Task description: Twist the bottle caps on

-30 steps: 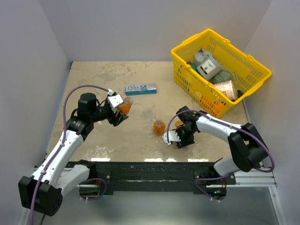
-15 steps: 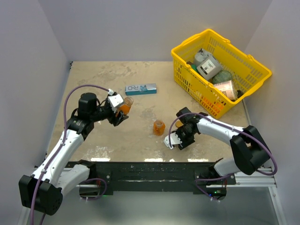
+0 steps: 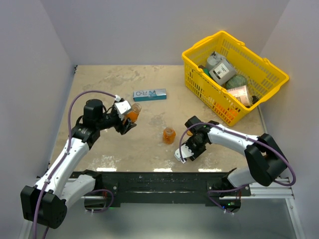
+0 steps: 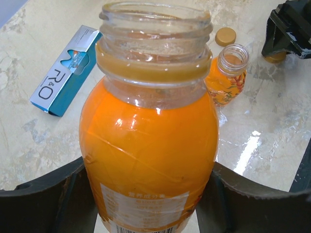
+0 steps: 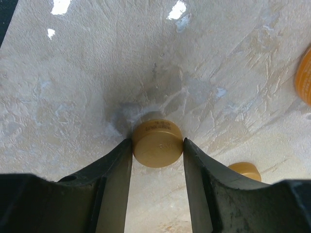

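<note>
Top external view: a mottled beige stone-look desk (image 3: 109,82), glossy with light glints along its near edge, is boxed in by plain lavender walls (image 3: 149,30). A yellow basket (image 3: 202,42) sits far right of the blue R&O box (image 3: 149,94). The left gripper (image 3: 128,120) is clenched around an uncapped orange bottle (image 3: 133,112) just nearer than the box. The second bottle (image 3: 169,135) stands open, nearer and right of the box. Farther right, the right gripper (image 3: 182,151) pinches a cap (image 5: 158,144); the other cap (image 5: 244,171) lies near it.
</note>
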Controlling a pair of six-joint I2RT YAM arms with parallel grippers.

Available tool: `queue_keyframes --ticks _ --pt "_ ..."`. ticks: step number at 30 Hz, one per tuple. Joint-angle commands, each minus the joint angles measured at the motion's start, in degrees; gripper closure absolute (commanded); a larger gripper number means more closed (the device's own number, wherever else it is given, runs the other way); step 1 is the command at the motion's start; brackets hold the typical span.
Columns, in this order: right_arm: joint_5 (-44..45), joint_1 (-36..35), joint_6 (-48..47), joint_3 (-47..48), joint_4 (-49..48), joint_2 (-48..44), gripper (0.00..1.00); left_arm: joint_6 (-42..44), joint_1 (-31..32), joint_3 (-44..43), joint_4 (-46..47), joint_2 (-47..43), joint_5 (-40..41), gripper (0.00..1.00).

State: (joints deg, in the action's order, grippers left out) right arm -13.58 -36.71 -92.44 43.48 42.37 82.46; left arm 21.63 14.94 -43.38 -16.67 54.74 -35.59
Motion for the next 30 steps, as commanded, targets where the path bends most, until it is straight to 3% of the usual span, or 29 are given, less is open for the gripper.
queue_keyframes --ticks 1,3,9,12,15,20,24,27,30 --pt "1.45 -0.38 -1.69 -0.41 1.14 0.60 0.53 -0.80 -0.53 0.22 3.22 -0.34 -1.23 1.00" --pt "1.98 -0.29 -1.77 -1.03 0.70 0.34 0.54 -0.88 -0.53 0.31 3.31 -0.25 -1.49 1.00" --pt "-0.29 0.23 2.95 1.07 3.76 -2.73 0.90 0.34 -0.53 0.05 3.13 0.54 -2.37 1.00" --pt "-4.93 0.23 8.65 5.63 9.56 -9.92 0.98 4.03 -0.53 -1.62 0.94 1.85 -4.04 1.00" --pt "-8.55 0.32 15.59 14.40 15.80 -16.70 0.99 9.74 -0.44 -4.87 -3.10 5.00 -5.09 1.00" --pt "-10.32 0.15 24.05 18.92 18.72 -20.67 0.99 13.61 -0.44 -13.75 -11.45 12.66 -4.75 1.00" --pt "-9.88 0.32 33.42 15.68 9.97 -20.76 0.95 11.16 -0.44 -12.44 -8.31 11.97 -5.53 1.00" --pt "-9.80 0.32 37.06 15.31 4.50 -17.61 0.83 9.93 -0.44 -11.65 -7.94 9.78 -5.28 1.00" --pt "-9.35 2.07 37.95 16.97 1.85 -11.91 0.77 9.93 -0.44 -11.12 -8.82 7.23 -3.79 1.00"
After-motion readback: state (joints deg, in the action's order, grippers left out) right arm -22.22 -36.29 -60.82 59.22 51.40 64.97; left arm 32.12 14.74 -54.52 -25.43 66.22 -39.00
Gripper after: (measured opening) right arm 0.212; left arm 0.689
